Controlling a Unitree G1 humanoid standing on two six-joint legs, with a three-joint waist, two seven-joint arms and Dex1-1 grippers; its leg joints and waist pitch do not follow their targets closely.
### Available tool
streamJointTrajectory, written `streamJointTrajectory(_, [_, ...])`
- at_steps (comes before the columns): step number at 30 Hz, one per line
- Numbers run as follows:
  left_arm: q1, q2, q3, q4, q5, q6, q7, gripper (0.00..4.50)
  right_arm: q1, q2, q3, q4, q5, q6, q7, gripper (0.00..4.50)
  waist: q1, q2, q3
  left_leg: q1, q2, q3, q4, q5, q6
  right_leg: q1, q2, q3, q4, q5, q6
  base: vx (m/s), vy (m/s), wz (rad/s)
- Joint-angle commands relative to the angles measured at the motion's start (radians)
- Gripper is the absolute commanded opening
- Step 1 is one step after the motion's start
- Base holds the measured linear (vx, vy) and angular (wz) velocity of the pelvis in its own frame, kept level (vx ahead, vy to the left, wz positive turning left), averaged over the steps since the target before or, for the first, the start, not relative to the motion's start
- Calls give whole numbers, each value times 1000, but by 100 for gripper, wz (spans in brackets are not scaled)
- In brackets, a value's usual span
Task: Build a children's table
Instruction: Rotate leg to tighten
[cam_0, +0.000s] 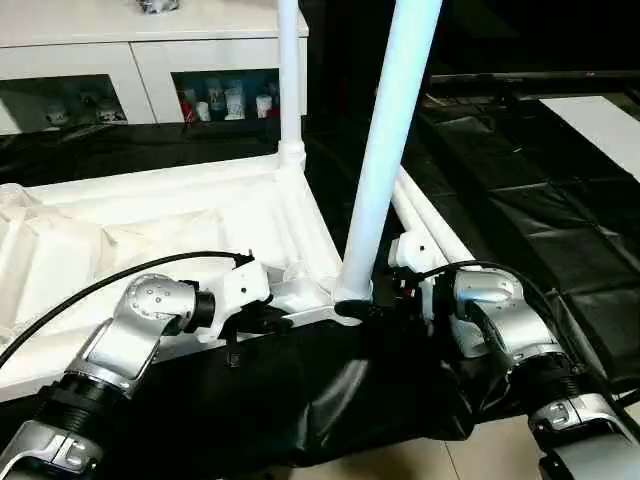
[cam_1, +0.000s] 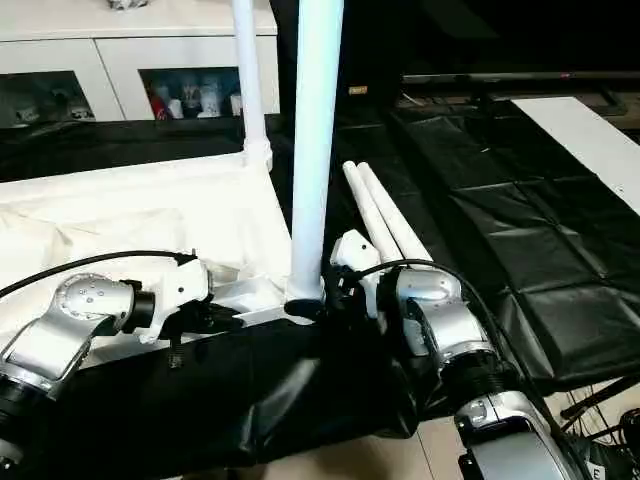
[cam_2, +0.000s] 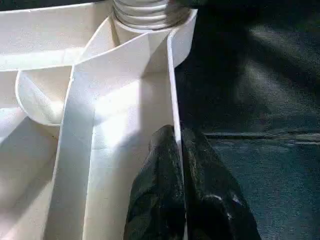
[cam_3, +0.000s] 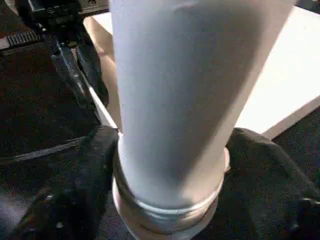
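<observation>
Right gripper (cam_3: 170, 165) straddles the base of the long white tapered tube leg (cam_0: 385, 160), upright in the white ribbed plastic tabletop's (cam_0: 180, 225) near corner socket; left gripper (cam_2: 182, 165) pinches the rim beside it

White glass-doored cabinet (cam_0: 130, 60) stands behind black table sheeting (cam_0: 520, 190).
</observation>
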Motion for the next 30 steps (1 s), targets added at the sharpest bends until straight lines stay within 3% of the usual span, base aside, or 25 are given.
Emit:
streamJointTrajectory(1, [-2, -15, -7, -7, -39, -47, -27, 0, -12, -5, 2, -1, -10, 1, -8, 328, -8, -10, -52, 30, 28, -10, -53, -115, 77, 35, -45, 39, -67, 91, -231, 0, 0, 0])
streamJointTrajectory(7, [-5, -14, -9, -1, -35, -52, -27, 0, -14, -3, 8, 9, -21, -11, -11, 282, -8, -11, -53, 29, 26, -9, -50, -97, 83, 35, -45, 40, -64, 122, -233, 0, 0, 0])
streamJointTrajectory(17, [-2, -16, -9, 13, -16, -45, -4, 0, -14, 20, 10, 53, -42, -1, -71, 273, -10, -12, -50, 29, 26, -9, -51, -104, 86, 32, -44, 40, -65, 108, -237, 0, 0, 0])
streamJointTrajectory(22, [-29, -78, -5, 71, 48, 44, 157, 0, -21, 114, -33, 159, -69, 56, -331, 273, -25, -8, -43, 34, 29, -12, -67, -188, 27, 29, -48, 42, -79, -34, -222, 0, 0, 0])
streamJointTrajectory(25, [-57, -127, -10, 100, 84, 101, 252, 0, -39, 184, -52, 214, -87, 77, -503, 273, -41, -6, -33, 41, 30, -18, -83, -314, -36, 23, -56, 46, -99, -226, -191, 0, 0, 0])
streamJointTrajectory(26, [-62, -135, -8, 105, 86, 112, 266, 0, -42, 191, -55, 220, -88, 79, -523, 272, -42, -6, -31, 44, 30, -19, -86, -342, -43, 21, -57, 46, -104, -266, -180, 0, 0, 0])
streamJointTrajectory(27, [-90, -178, 1, 134, 100, 164, 340, 0, -66, 230, -73, 264, -91, 96, -637, 272, -43, -5, -28, 54, 31, -21, -86, -402, -55, 12, -61, 50, -116, -345, -161, 0, 0, 0])
streamJointTrajectory(29, [-104, -199, 6, 149, 106, 187, 376, 0, -77, 248, -81, 285, -92, 103, -688, 272, -50, -5, -23, 66, 29, -26, -89, -476, -82, 3, -62, 50, -127, -428, -151, -56, 15, 0])
streamJointTrajectory(30, [-126, -230, 13, 172, 108, 210, 419, 0, -94, 273, -90, 311, -89, 108, -747, 272, -54, -6, -24, 64, 29, -30, -92, -491, -88, 4, -65, 51, -128, -456, -140, -57, 18, -2])
